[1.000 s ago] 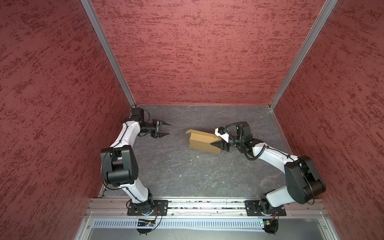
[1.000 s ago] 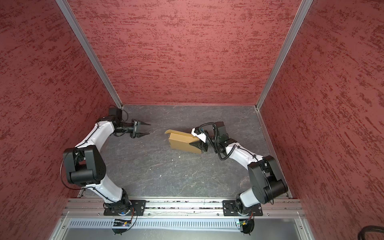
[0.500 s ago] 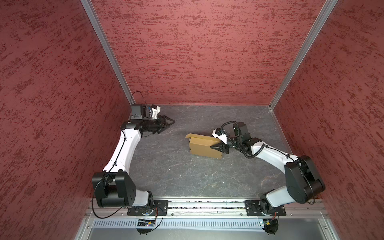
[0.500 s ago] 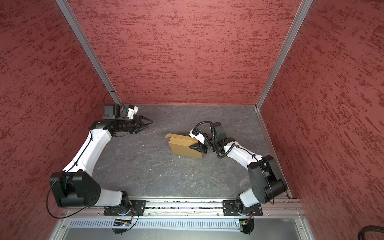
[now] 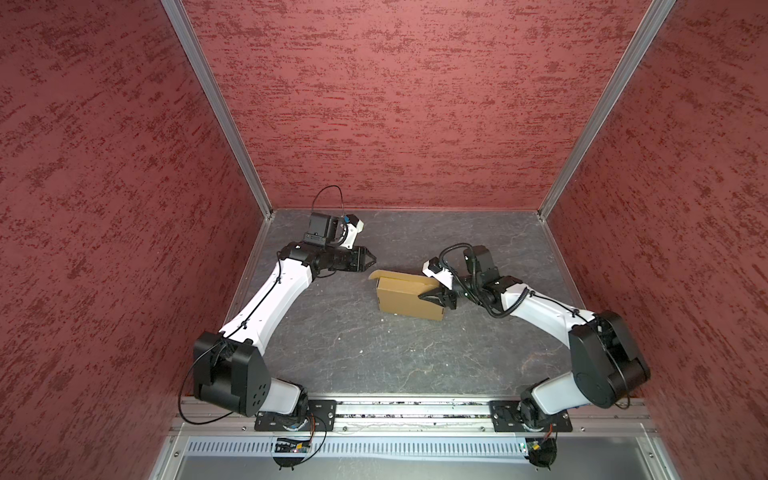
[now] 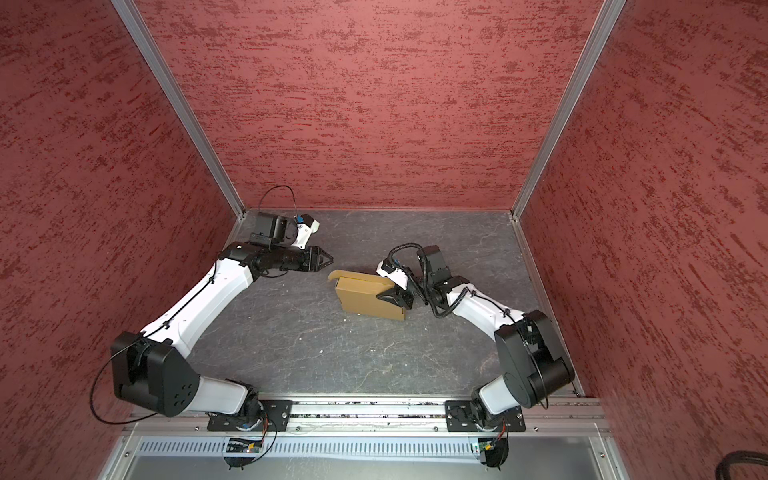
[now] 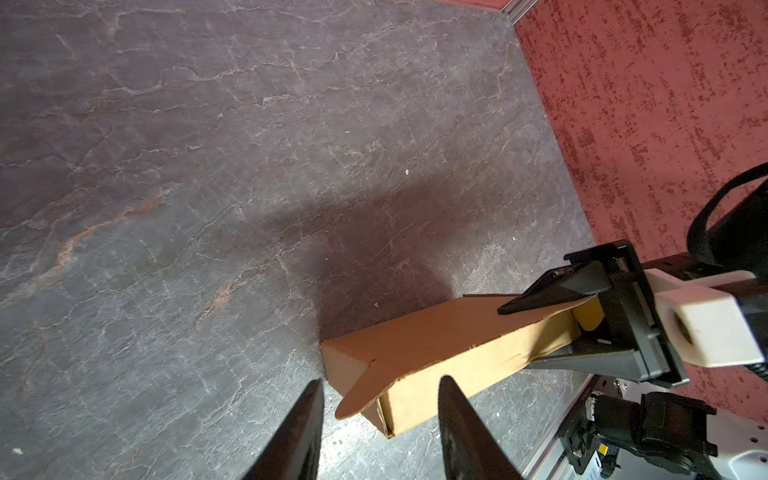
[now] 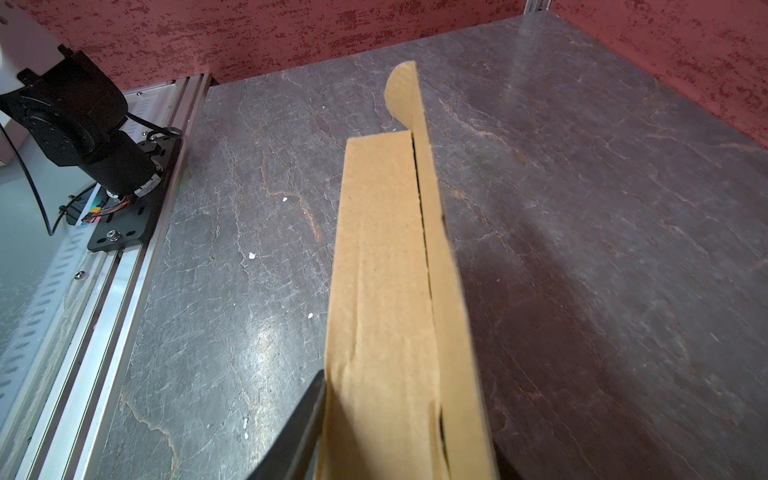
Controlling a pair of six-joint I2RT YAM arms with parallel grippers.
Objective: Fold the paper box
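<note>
Paper box (image 5: 405,297) (image 6: 368,299) (image 7: 440,353) (image 8: 380,291): plain brown corrugated cardboard, matte and slightly grainy, folded into a long shallow rectangular shape. It was held above the table near the middle, closer to the right arm.
Box flap (image 5: 380,274) (image 7: 365,388): a rounded tab stood loose at the end facing the left arm, and a narrow seam ran along the long edge in the right wrist view.
Right gripper (image 5: 434,297) (image 6: 388,297) (image 7: 519,336): black tapered fingers were clamped across the box's near end, one on the front side and one on the back.
Left gripper (image 5: 371,261) (image 6: 328,261) (image 7: 381,379): black pointed fingers stood parted, just beside the rounded flap but apart from it.
Table (image 5: 374,365) (image 6: 316,357): dark grey, stone-like sheet with pale veins, rust streaks and a few white specks.
Walls (image 5: 395,104): dull red, rough and mottled, joined by aluminium corner strips.
Front rail (image 5: 415,409): bare slotted aluminium carrying both black arm mounts.
Markings: a small pale mark on the left arm's black joint was too small to read.
</note>
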